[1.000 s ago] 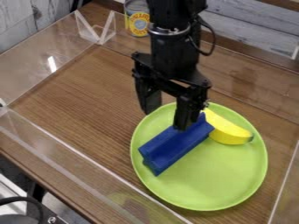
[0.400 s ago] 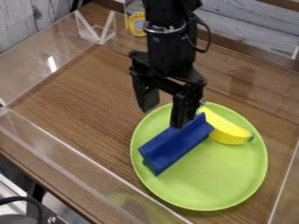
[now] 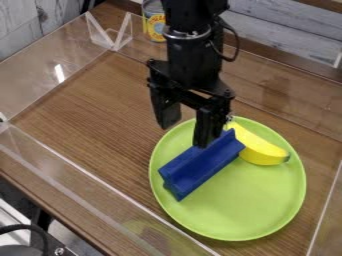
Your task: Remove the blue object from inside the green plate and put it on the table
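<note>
- The jaws of the black gripper (image 3: pixel 189 120) are spread wide, with one finger on each side of an open gap; nothing is seen clamped between them.
- Below the gripper, the blue object (image 3: pixel 202 168) is held within the green plate (image 3: pixel 247 208), laid slantwise toward the plate's left side in the view; whether it is touched by the nearer fingertip cannot be told.
- The yellow banana-shaped piece (image 3: pixel 262 149) is also contained in the plate, just beside the blue object, near the rim at the upper right.
- The plate is set on the brown wood-grain table (image 3: pixel 100 115), which is bordered by clear acrylic walls (image 3: pixel 100 190).
- Part of the plate's upper rim and the blue object's upper end are hidden by the gripper or hard to make out.
- The top of the arm is cut off by the frame's upper edge.
- A yellow round item (image 3: pixel 156 26) behind the arm is partly covered and cannot be identified.
</note>
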`<move>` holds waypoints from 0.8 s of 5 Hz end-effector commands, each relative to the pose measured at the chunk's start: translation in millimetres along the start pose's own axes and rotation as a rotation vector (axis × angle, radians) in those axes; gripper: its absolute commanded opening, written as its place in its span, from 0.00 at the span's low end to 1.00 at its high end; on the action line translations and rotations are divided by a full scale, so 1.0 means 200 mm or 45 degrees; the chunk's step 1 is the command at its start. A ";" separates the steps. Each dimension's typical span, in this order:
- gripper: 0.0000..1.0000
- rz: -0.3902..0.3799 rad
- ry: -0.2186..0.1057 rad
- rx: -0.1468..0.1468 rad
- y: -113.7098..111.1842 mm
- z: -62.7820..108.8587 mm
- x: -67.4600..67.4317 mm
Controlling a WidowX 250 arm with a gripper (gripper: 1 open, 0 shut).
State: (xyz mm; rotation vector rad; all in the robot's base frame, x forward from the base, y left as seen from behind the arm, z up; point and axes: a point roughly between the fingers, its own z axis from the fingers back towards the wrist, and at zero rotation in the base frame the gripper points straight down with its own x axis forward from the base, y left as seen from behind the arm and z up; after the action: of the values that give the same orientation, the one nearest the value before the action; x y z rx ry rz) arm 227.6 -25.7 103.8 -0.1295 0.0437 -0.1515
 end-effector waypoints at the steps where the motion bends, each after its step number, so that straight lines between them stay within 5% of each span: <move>1: 1.00 0.001 -0.045 0.006 0.01 0.04 0.03; 4: 1.00 -0.006 -0.042 0.008 0.00 -0.05 0.03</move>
State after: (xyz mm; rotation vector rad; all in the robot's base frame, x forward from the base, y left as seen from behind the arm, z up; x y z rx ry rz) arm 230.6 -26.3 87.8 -0.1256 0.0334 -0.1478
